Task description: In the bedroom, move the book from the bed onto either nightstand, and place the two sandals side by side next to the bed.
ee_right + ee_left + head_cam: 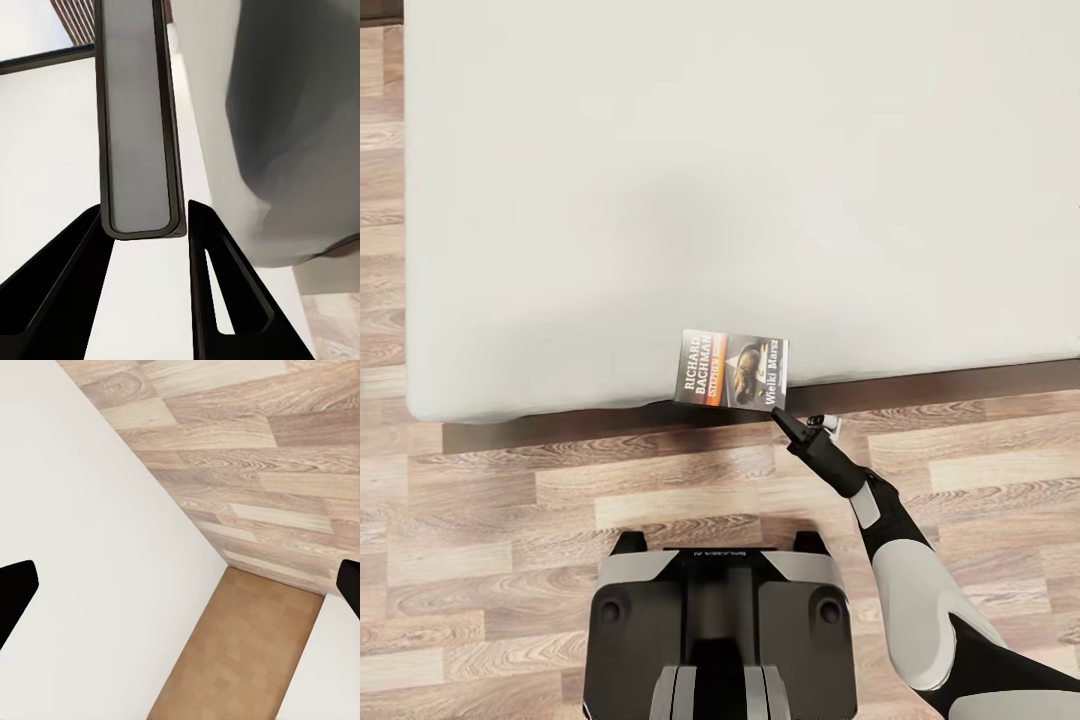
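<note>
The small thin book (732, 369) has a dark cover, an orange band, white letters and a picture. It is held in the right gripper above the near edge of the big bed (660, 200), which has a plain off-white mattress. In the right wrist view the book's edge (139, 120) stands up between two black fingers.

Head camera looks steeply down from above the robot's base (720, 620), facing the bed (740, 180) across the wood floor (510, 500). Right wrist camera sits very close, sighting along the book (139, 120) (edge-on) over the mattress. Left wrist camera looks at floor and white walls, only the floor shared with the head view.
</note>
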Robot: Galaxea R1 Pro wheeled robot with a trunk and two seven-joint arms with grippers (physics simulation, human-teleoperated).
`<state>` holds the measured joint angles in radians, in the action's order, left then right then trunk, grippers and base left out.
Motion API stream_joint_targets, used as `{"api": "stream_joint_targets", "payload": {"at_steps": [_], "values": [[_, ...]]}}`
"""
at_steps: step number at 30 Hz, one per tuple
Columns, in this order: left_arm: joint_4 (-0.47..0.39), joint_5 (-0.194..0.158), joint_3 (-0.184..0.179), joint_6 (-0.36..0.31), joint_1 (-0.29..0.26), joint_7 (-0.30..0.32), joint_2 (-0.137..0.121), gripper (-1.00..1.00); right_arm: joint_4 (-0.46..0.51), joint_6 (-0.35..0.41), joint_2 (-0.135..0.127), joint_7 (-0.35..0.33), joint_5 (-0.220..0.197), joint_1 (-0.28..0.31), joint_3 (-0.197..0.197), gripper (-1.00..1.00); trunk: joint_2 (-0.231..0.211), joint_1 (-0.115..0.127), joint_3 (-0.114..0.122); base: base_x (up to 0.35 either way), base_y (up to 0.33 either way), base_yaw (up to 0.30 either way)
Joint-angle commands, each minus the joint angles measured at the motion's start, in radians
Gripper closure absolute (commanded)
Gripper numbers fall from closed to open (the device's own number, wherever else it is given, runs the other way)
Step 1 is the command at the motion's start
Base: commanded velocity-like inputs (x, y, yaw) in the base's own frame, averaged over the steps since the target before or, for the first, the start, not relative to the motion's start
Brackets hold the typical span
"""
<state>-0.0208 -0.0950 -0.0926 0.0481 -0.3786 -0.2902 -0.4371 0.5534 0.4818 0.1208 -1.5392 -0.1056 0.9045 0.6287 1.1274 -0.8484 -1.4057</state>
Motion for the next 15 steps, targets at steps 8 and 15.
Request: {"api": "stream_joint_targets", "payload": {"at_steps": [8,15], "values": [[0.001,-0.01,-0.009,0.003,0.0,-0.002,0.0,-1.0,0.0,0.01,0.002,-0.004,0.004,0.0,0.005,1.0,-0.056,0.031,0.025,0.0,0.0,0.0],[0.001,-0.01,-0.009,0.003,0.0,-0.002,0.0,-1.0,0.0,0.009,0.002,-0.004,0.004,0.0,0.004,1.0,-0.105,0.057,0.047,0.0,0.0,0.0]]}}
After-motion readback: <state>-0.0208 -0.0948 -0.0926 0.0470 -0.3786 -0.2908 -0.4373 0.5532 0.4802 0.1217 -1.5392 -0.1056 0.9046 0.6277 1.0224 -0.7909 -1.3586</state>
